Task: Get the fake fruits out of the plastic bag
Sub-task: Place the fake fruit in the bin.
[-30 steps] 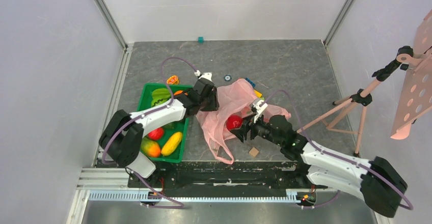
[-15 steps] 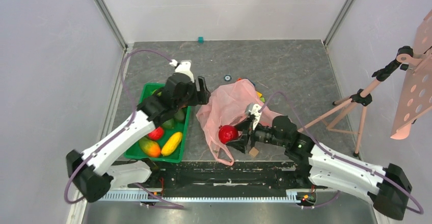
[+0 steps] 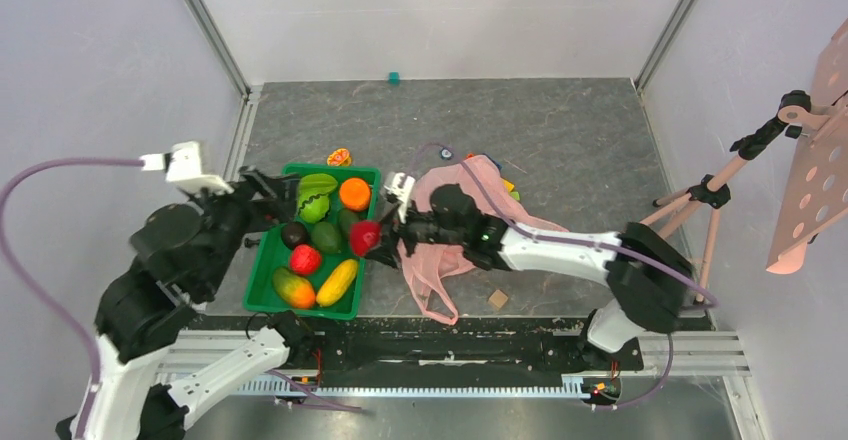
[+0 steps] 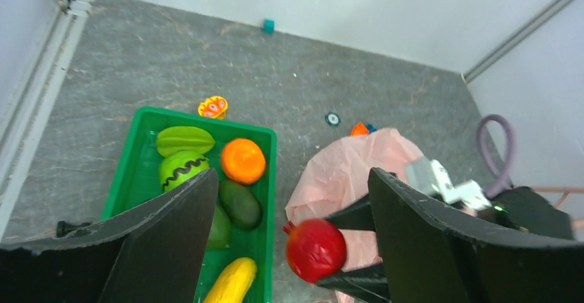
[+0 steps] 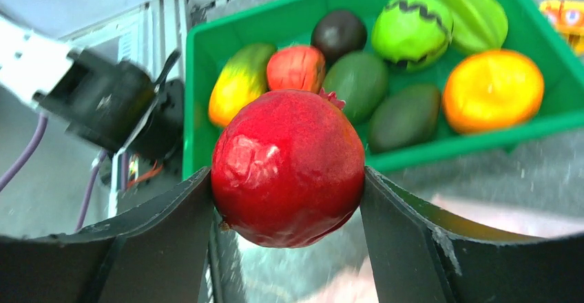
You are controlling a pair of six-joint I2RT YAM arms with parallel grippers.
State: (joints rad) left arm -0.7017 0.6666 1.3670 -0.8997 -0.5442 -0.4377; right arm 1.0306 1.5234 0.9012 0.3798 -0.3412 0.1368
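My right gripper [image 3: 365,238] is shut on a glossy red pomegranate-like fake fruit [image 3: 364,236] and holds it over the right edge of the green tray [image 3: 330,167]. The fruit shows in the right wrist view [image 5: 288,167] between the fingers, and in the left wrist view [image 4: 315,249]. The crumpled pink plastic bag [image 3: 482,176] lies under the right arm, to the right of the tray. A mango-like fruit [image 3: 293,287] and a small red fruit [image 3: 305,259] lie in the tray. My left gripper [image 3: 262,210] is open and empty, raised high over the tray's left side.
The tray also holds an orange ball [image 3: 354,193], a yellow fruit [image 3: 336,281], avocados and green fruits. A small wooden block [image 3: 497,298], an orange toy [image 3: 339,157] and a teal cube [image 3: 394,78] lie on the floor. A pink tripod stand [image 3: 700,200] stands at the right.
My right gripper has carried the red fruit left, out of the bag, to the tray's edge. My left arm has let go of the bag and drawn back up and to the left.
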